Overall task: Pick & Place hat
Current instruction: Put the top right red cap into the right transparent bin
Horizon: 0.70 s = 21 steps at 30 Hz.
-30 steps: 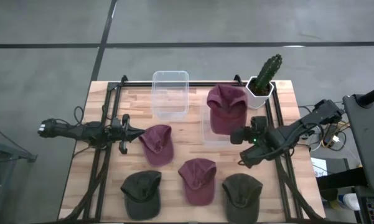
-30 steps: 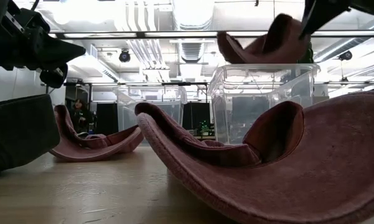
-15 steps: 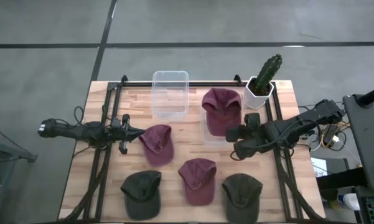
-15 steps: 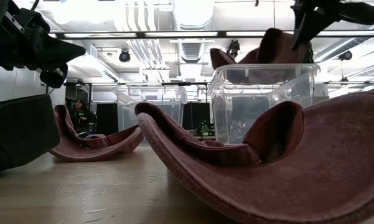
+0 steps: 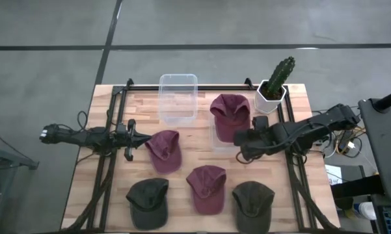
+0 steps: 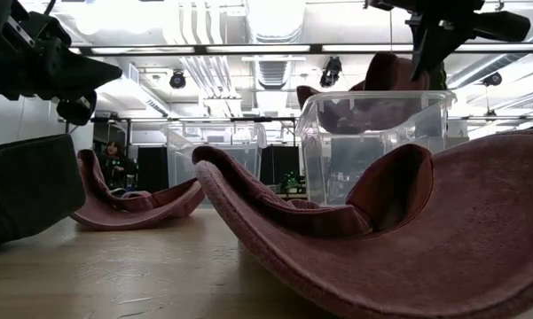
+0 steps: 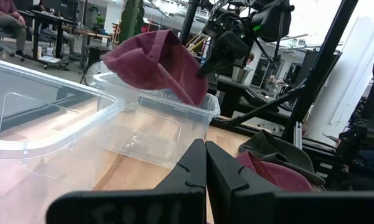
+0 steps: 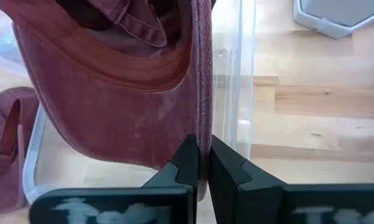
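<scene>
Along the near edge of the table (image 5: 182,140) lie three caps: a dark green cap (image 5: 148,201) at the left, a maroon cap (image 5: 207,188) in the middle and another dark green cap (image 5: 252,198) at the right. A little farther in, a second maroon cap (image 5: 164,150) sits just beside the left gripper (image 5: 143,137), whose fingers are pressed together on nothing while that arm waits at the left side.

The step in hand belongs to the right gripper (image 5: 242,138), which pinches the edge of the maroon hat (image 5: 231,115) and holds it draped over the right-hand clear bin (image 7: 155,127). Part of the hat already hangs inside the walls, while its far end rides above the rim. Doing this well probably means lowering until the cloth settles on the bin floor before letting go, so that no brim catches on the rim and tips the hat out. Farther back stand the empty clear bin (image 5: 178,98) and, at the far right corner, the potted cactus (image 5: 276,82), which the arm should keep off when it withdraws.
</scene>
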Tool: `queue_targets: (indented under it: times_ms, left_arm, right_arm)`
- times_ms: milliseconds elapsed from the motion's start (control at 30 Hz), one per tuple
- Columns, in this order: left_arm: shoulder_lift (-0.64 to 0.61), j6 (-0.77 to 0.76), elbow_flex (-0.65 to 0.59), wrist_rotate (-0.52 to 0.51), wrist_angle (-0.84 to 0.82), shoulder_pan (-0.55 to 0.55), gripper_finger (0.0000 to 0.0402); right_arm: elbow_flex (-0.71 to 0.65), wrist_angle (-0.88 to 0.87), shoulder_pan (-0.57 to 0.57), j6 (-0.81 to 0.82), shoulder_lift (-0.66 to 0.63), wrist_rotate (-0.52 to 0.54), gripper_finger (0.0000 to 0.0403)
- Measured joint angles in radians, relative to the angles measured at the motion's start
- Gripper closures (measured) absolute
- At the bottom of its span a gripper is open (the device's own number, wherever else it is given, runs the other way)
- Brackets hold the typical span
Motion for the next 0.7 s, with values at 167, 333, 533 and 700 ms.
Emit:
queue_targets:
  times_ms: [167,333,533,700]
  left_arm:
    - [0.000,0.003,0.000,0.000,0.000,0.000,0.0401]
    - [0.000,0.002,0.000,0.000,0.000,0.000,0.0401]
    - [0.000,0.002,0.000,0.000,0.000,0.000,0.0401]
    - [0.000,0.002,0.000,0.000,0.000,0.000,0.0401]
  right_arm:
    - [-0.002,0.007,-0.014,-0.019,0.004,-0.021,0.0390]
    - [-0.002,0.017,-0.018,-0.029,0.004,-0.025,0.0390]
    - [-0.014,0.022,-0.018,-0.030,0.004,-0.032,0.0390]
    - [-0.016,0.030,-0.017,-0.047,0.016,-0.041,0.0390]
